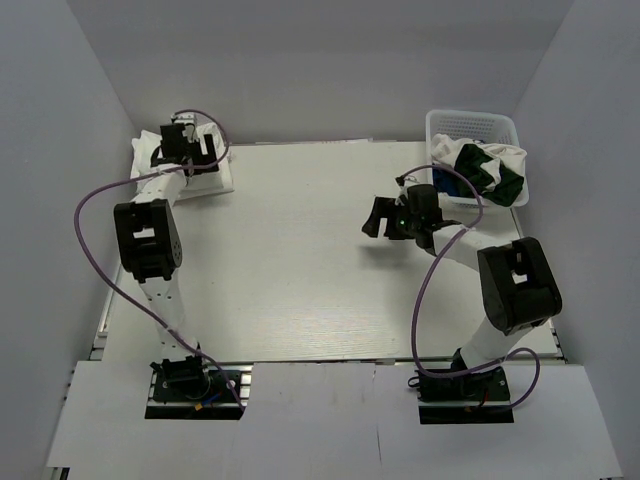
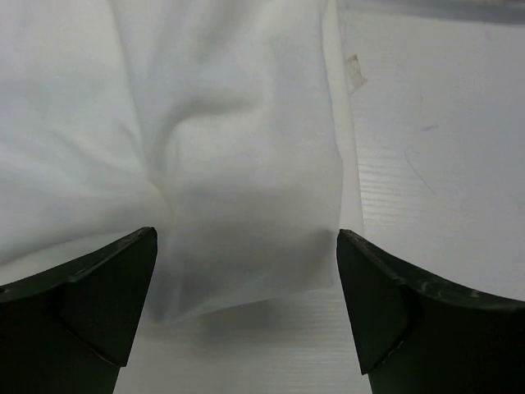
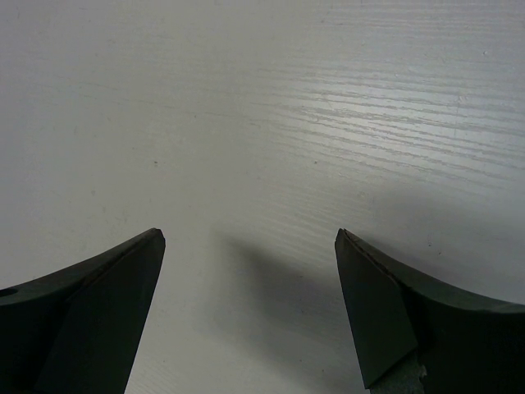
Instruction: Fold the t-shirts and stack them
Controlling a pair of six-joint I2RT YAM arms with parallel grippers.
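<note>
Because t-shirt cloth is soft, light and limp, sagging and creasing wherever it is pinched, each shirt would likely handle best taken at a hem or shoulder seam, with the layers caught together so nothing slips free. The folded white pile (image 1: pixel 212 178) lies at the far-left corner of the table (image 1: pixel 300 270); the left gripper (image 2: pixel 246 238) hangs just over its near folded edge, jaws spread wide and holding nothing. How many shirts make up that pile is hard to tell from either view. The unfolded t-shirts (image 1: pixel 490 165), white and dark green with a bit of blue, are heaped in the white basket (image 1: pixel 470 122) at the far-right corner, spilling over its near rim. The right gripper (image 3: pixel 250 238) hovers near the basket over the tabletop, likewise released and empty. The table's wide middle leaves room to spread a shirt; the side walls (image 1: pixel 70 150) crowd both corners.
</note>
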